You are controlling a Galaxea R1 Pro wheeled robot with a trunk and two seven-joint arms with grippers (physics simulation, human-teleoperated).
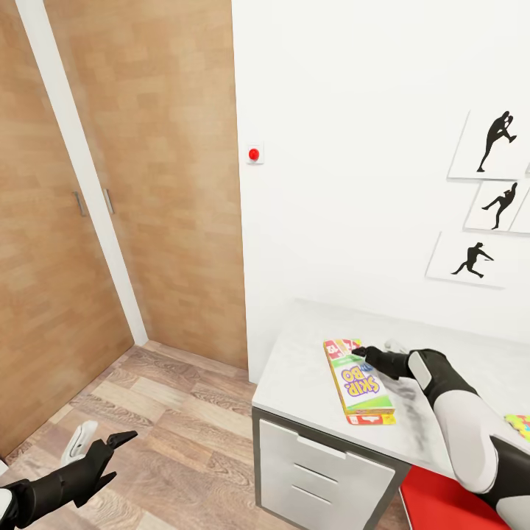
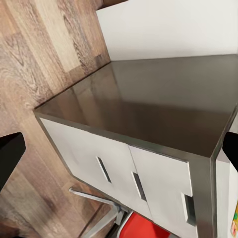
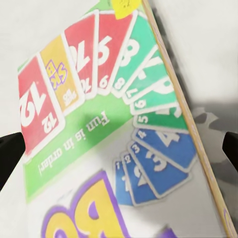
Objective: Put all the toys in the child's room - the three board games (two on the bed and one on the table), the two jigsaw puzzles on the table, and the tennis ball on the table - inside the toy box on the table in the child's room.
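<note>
From the head camera, your right gripper [image 1: 366,352] hovers, fingers apart, over the board game [image 1: 358,380] lying flat on the table [image 1: 302,375]. Your left gripper [image 1: 101,444] hangs open above the floor [image 1: 169,434]. Right wrist: the game box [image 3: 114,129] lies between your spread fingertips [image 3: 10,158].

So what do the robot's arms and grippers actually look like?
Both arms have glossy white shells with black joints and wrists. Each ends in a black gripper with two slim pointed fingers: the left gripper carries a white piece beside it, the right gripper follows a black wrist.
</note>
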